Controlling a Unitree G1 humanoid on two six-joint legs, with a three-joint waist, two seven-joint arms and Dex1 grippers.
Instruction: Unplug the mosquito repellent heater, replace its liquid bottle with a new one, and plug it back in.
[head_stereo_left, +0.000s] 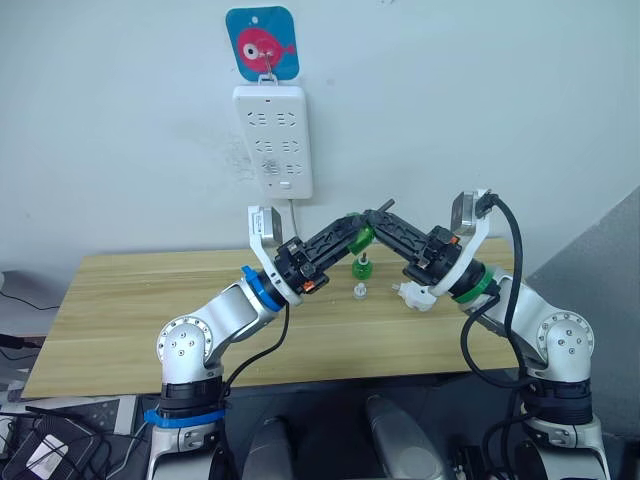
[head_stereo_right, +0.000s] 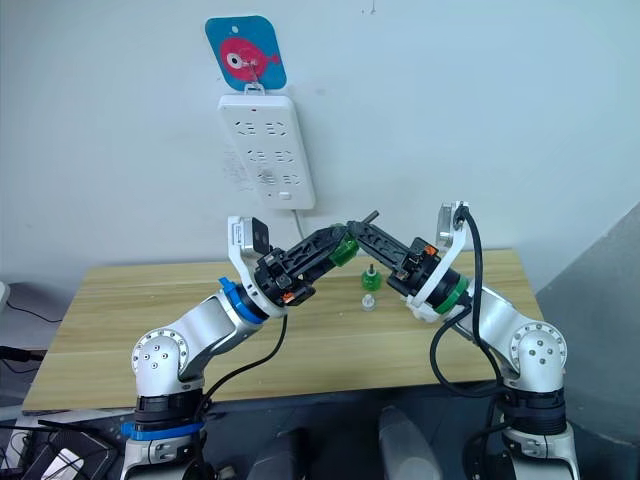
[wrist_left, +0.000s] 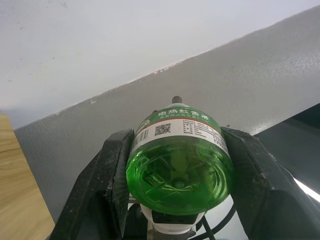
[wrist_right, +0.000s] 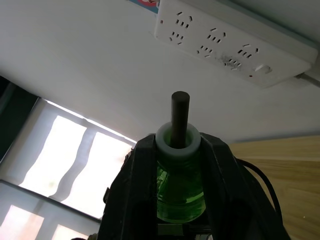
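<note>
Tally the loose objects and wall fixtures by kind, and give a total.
Green bottles: 2, held bottle and table bottle
White heater: 1
Small cap: 1
Power strip: 1
Fish tag: 1
Total: 6

Bottle label (wrist_left: 175, 122): I read green band with Chinese "电热蚊香液" — QR code and fine print beneath, unreadable.

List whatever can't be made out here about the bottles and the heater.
- Mosquito repellent heater: in the right head view the right arm covers most of it, and its prongs are hidden there.
- Held green bottle: nothing shows whether it is the old or the new one.
- Green bottle on the table: too small in the head views to read any label.
- Small pale piece beside it: too small to identify.
</note>
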